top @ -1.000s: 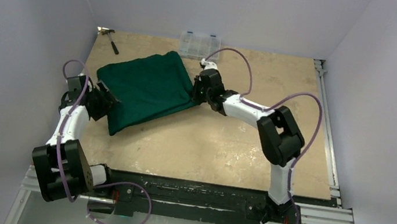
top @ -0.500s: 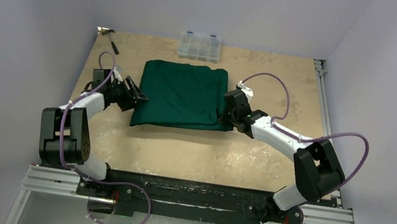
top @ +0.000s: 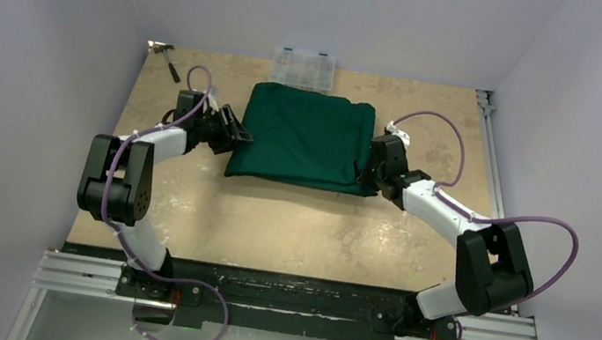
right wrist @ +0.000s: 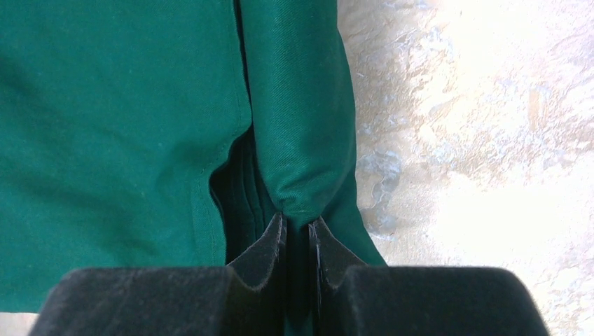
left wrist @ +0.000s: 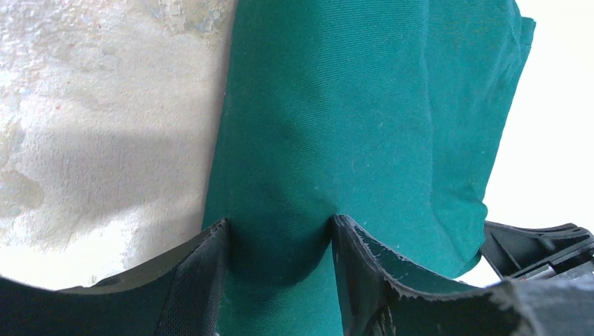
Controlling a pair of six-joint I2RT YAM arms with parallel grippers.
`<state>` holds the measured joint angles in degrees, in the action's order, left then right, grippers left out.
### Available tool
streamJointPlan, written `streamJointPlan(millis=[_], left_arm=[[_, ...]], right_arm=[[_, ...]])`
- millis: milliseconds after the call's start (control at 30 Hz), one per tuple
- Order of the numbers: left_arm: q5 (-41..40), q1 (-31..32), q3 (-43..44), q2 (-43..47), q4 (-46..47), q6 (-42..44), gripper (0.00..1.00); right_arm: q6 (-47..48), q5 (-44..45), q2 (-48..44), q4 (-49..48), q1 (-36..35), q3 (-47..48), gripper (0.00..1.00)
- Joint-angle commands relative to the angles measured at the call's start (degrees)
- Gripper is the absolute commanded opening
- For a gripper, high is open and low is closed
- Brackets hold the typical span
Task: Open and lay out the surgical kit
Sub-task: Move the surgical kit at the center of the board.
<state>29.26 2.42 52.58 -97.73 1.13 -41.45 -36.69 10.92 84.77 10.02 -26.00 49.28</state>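
Swung square, the cloth wrap (top: 306,138) lies long-axis left-right; left gripper (left wrist: 280,222), half-spread, clasps a thick fold, right gripper (right wrist: 298,224) pinches its edge nearly closed.

The green wrap (top: 302,135) hides anything inside; clear box (top: 301,67) contents seem unreadable.

Looks bright, sharp overhead; drops soft shadow at 6 o'clock of dark green cloth wrap (top: 306,140). Burns white at 3 o'clock in wrist views.
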Motion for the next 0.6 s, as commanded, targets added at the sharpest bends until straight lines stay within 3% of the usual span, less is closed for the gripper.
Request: streamJointPlan(millis=[0,400,567], left_arm=[[1.68,2.17,2.54,-2.07,0.1,-1.97,0.53],[1.15,4.27,-2.81,1.29,1.62,-4.98,0.49],[-0.03,4.29,0.55,-0.15,-0.92,-1.92,0.48]], right_arm=[[3.98,-4.72,0.61,-4.86,-0.81,2.55,0.0],[11.05,-6.59,2.31,-3.57,3.3,3.3,0.01],[10.81,-8.99,4.12,1.03,4.11,7.68,0.03]])
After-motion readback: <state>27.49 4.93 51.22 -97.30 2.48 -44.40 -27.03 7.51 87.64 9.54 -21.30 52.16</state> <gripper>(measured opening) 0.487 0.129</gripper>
